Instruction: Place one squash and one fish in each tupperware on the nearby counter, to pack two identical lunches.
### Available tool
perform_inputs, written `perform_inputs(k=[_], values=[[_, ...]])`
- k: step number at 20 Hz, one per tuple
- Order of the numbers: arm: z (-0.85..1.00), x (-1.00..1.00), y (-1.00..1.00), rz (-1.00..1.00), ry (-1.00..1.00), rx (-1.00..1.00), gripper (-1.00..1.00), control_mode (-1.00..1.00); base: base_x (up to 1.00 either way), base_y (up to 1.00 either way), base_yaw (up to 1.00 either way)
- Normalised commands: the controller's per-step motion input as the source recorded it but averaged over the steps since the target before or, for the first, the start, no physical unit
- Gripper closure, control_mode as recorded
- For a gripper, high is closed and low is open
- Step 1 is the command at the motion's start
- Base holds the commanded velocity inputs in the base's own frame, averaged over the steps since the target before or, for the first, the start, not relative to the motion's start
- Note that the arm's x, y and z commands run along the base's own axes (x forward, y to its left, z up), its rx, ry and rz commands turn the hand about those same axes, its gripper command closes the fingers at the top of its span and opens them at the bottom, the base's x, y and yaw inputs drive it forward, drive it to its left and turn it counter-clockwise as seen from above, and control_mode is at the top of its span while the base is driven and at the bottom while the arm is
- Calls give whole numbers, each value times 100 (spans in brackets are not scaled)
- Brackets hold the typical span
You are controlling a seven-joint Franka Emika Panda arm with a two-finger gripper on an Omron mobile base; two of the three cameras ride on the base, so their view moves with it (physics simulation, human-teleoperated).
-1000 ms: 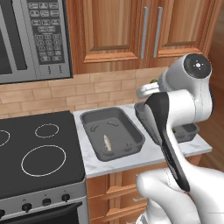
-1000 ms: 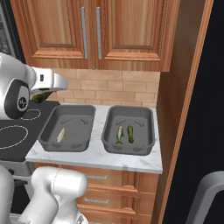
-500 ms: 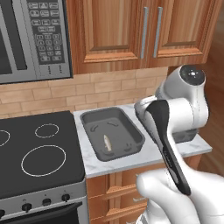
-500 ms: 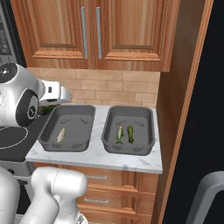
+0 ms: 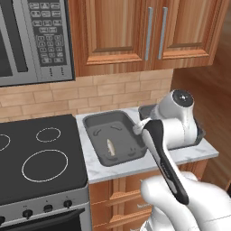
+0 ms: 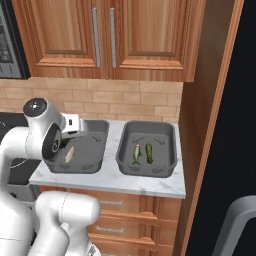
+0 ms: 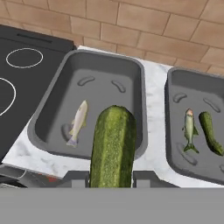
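Observation:
My gripper (image 7: pixel 112 177) is shut on a dark green squash (image 7: pixel 112 146), which hangs over the near rim of the left tupperware (image 7: pixel 52 94). A pale silvery fish (image 7: pixel 78 121) lies alone in that tray. The right tupperware (image 7: pixel 168 113) holds a greenish fish (image 7: pixel 189 129) and a second squash (image 7: pixel 211 133) side by side. From the right base view the left tupperware (image 6: pixel 100 126) with its fish (image 6: pixel 69 154) sits under my hand, and the right tupperware (image 6: pixel 150 125) shows its fish (image 6: pixel 136 154) and squash (image 6: pixel 149 153). My arm hides part of the right tray in the left base view.
Both trays stand on a narrow marble counter (image 6: pixel 110 180) against a brick wall. A black stovetop (image 5: pixel 40 158) adjoins it on the left, a microwave (image 5: pixel 36 40) hangs above that, and wooden cabinets (image 6: pixel 105 40) hang over the counter. A tall wooden panel (image 6: pixel 210 125) closes the right end.
My arm has swung right and down, bringing the held squash from beside the stove to over the left tupperware. The trays and what lies in them have not moved.

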Motion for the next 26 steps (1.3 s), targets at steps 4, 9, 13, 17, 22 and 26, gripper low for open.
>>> perform_inputs(k=[4, 9, 13, 17, 22, 26], values=[[-61, 64, 25, 8, 10, 0, 100, -100, 0, 0, 0], [-54, 71, 27, 6, 14, 0, 100, -100, 0, 0, 0], [-46, 64, 24, 5, 16, 0, 100, -100, 0, 0, 0], [-40, 64, 19, 4, 15, 0, 100, -100, 0, 0, 0], [-37, 74, 12, 3, 13, 0, 100, -100, 0, 0, 0], [-32, 75, 0, 3, 10, 0, 100, -100, 0, 0, 0]])
